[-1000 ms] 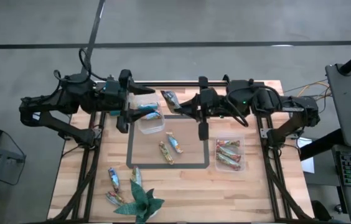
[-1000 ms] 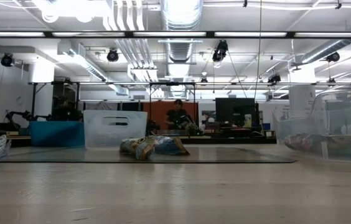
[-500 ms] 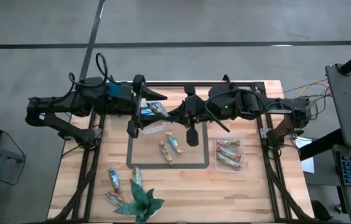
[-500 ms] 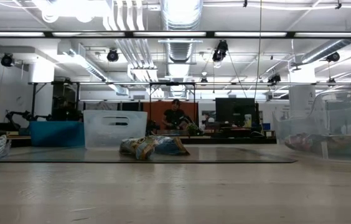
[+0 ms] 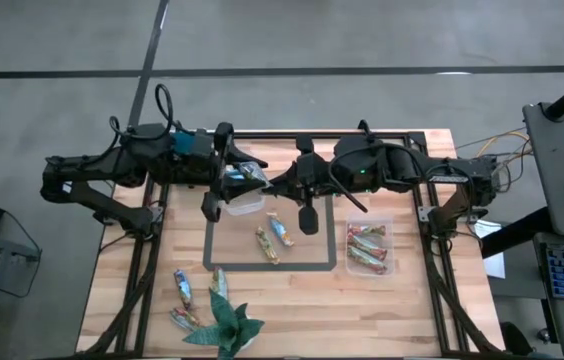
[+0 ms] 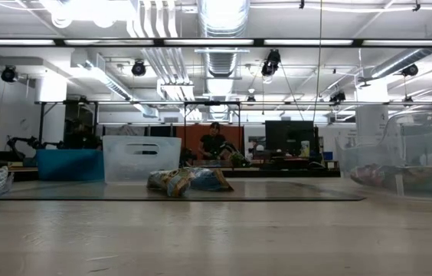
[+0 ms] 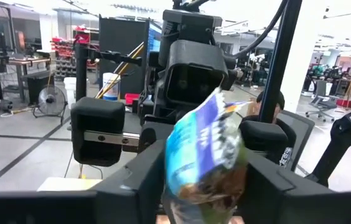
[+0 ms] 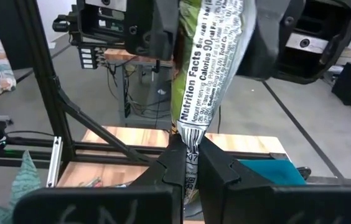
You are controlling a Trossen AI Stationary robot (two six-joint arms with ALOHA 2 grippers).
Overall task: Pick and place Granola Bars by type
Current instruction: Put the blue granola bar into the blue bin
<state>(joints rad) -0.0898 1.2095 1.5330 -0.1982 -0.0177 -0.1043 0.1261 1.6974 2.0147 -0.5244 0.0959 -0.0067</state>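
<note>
Above the table's 12 o'clock half, the two arms meet tip to tip over the clear tub that stands at the 10 o'clock corner of the taped rectangle. A single granola bar is between them there. The left hand is closing on one end of this bar, its fingers still open around the blue and white wrapper. The right hand is pinching the opposite, crimped end, its fingers pressed together on the seal.

Inside the rectangle, two bars lie loose near its centre, just beside each other. A second clear tub, at 3 o'clock of the rectangle, contains several brown and red bars. Further bars lie near the table's 7 o'clock corner, beside a green leafy plant.

In the low view, a person is seated in the room beyond the table.
</note>
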